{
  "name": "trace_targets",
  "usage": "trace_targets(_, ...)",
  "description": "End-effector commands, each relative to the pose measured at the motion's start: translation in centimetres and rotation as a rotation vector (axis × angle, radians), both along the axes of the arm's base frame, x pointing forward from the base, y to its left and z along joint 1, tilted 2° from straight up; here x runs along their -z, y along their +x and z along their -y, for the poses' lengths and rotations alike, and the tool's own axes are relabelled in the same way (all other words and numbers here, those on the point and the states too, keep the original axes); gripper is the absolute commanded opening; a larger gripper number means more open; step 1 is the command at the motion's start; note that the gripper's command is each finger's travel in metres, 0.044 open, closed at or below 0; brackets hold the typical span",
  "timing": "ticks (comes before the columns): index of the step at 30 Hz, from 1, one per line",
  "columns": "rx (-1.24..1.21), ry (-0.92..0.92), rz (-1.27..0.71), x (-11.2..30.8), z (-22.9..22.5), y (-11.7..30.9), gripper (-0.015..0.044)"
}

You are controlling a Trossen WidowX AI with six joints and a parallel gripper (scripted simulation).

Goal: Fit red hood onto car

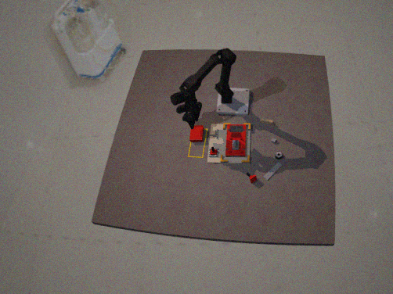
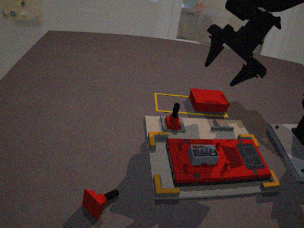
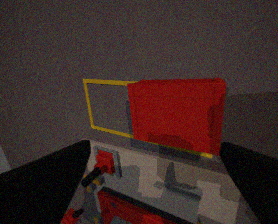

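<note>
The red hood (image 1: 196, 133) (image 2: 209, 100) (image 3: 175, 112) rests on the table roof up, over one end of the yellow outline and partly beyond it. My gripper (image 2: 218, 75) (image 3: 154, 147) is open and empty, raised above the hood and clear of it; the hood shows beyond the fingertips in the wrist view. The red chassis (image 1: 231, 152) (image 2: 209, 173) sits in the jig (image 1: 213, 159) (image 2: 194, 122) (image 3: 147, 175). The grey engine block (image 1: 236, 144) (image 2: 203, 154) is on its deck, with short red pegs around it. The hood's underside and corner holes are hidden.
The yellow outline (image 1: 196, 157) (image 2: 169, 94) lies beside the jig. A black-handled red piece (image 1: 213, 152) (image 2: 173, 122) stands on the jig's edge. Another such piece (image 1: 253, 178) (image 2: 94, 203) lies on the table, near a grey bar (image 1: 273, 171) and a small wheel (image 1: 279, 155).
</note>
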State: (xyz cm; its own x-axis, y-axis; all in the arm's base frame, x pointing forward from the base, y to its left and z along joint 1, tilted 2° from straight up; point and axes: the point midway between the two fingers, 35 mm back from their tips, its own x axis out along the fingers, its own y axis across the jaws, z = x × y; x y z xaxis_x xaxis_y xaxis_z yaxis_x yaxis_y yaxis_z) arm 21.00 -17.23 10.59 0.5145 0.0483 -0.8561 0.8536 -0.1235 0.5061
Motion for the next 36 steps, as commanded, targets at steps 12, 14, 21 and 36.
trace_targets(12, -1.591, -0.53, -0.325, -0.1, -0.4, 2.6, 0.044)
trace_targets(14, -1.599, -0.531, -0.325, -0.1, -0.4, 2.6, 0.044)
trace_targets(21, -1.599, -0.531, -0.325, -0.1, -0.4, 2.6, 0.044)
trace_targets(36, -1.599, -0.531, -0.325, 0.1, -0.5, 2.6, 0.044)
